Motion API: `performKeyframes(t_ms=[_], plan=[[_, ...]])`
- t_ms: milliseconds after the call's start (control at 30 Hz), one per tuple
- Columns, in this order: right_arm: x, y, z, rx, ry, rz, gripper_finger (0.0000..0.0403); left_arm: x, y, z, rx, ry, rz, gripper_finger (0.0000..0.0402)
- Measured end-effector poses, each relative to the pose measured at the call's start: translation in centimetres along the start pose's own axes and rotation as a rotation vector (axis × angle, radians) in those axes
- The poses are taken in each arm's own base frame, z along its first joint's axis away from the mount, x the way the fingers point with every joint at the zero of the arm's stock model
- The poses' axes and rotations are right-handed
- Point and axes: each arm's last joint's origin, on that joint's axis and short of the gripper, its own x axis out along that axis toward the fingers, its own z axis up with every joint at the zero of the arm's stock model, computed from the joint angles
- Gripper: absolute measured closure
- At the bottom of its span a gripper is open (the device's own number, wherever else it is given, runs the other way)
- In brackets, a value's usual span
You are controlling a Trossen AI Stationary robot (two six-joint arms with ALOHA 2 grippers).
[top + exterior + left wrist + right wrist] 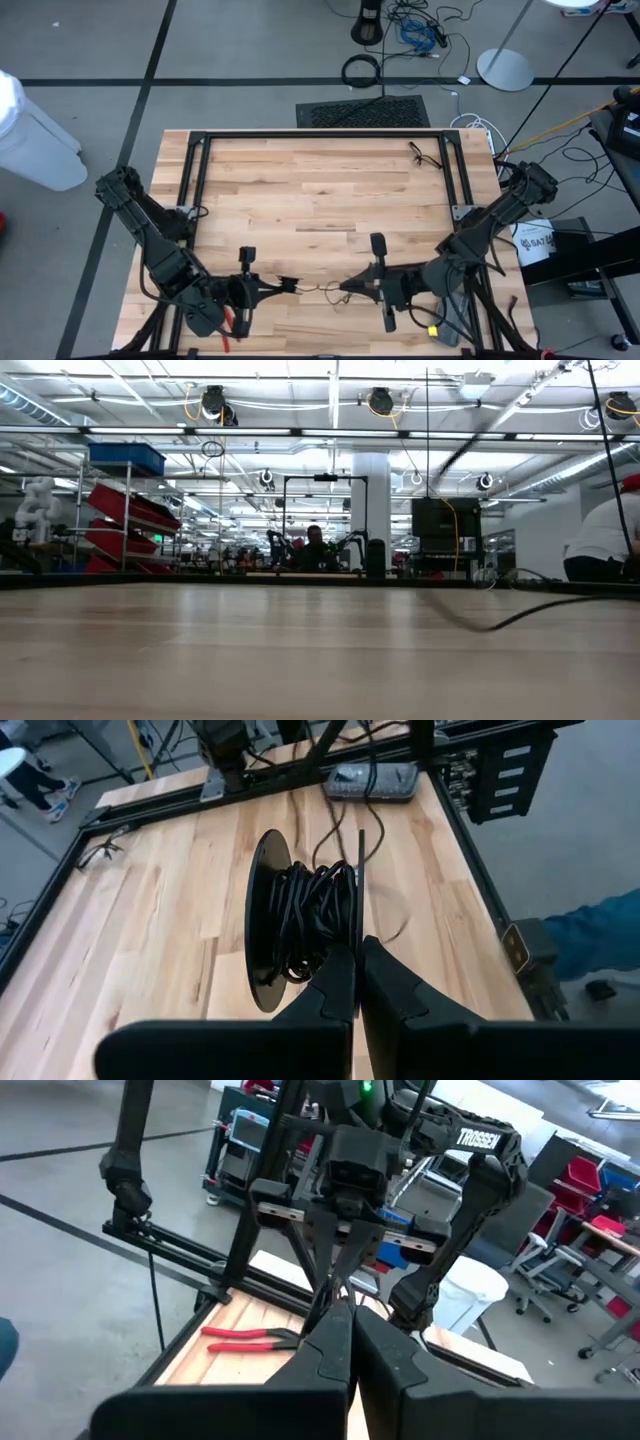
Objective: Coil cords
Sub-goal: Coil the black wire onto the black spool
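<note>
Cord [310, 915] wound on spool, pinched by left end effector [358, 982] — right end effector [350, 1325] opposite

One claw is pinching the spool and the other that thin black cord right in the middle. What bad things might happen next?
1. The left claw is shut on the spool's rim and the right claw on the cord near the table's front edge. If they pull apart, the thin cord might snap or slip out.
2. The wound loops look loose, so they might fall apart.
3. The red pliers lie close by and might get knocked.
</note>
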Motion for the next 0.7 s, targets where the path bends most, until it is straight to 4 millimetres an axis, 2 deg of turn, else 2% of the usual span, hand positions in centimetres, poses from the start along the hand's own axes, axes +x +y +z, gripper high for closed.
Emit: performKeyframes(t_ms=[300,533,700], plan=[[0.9,-1.2,0.4,-0.042,-0.077,-0.001,0.0403,1.2,0.4,0.0,-0.010,0.034,-0.019,0.0394],[1.3,-1.8,0.3,-0.060,-0.090,0.021,0.0403,3.5,0.0,-0.1,0.062,0.065,-0.102,0.0394],[1.6,-2.0,-0.1,-0.047,-0.079,0.054,0.0403,4.2,0.1,0.4,0.131,0.034,-0.167,0.0394]])
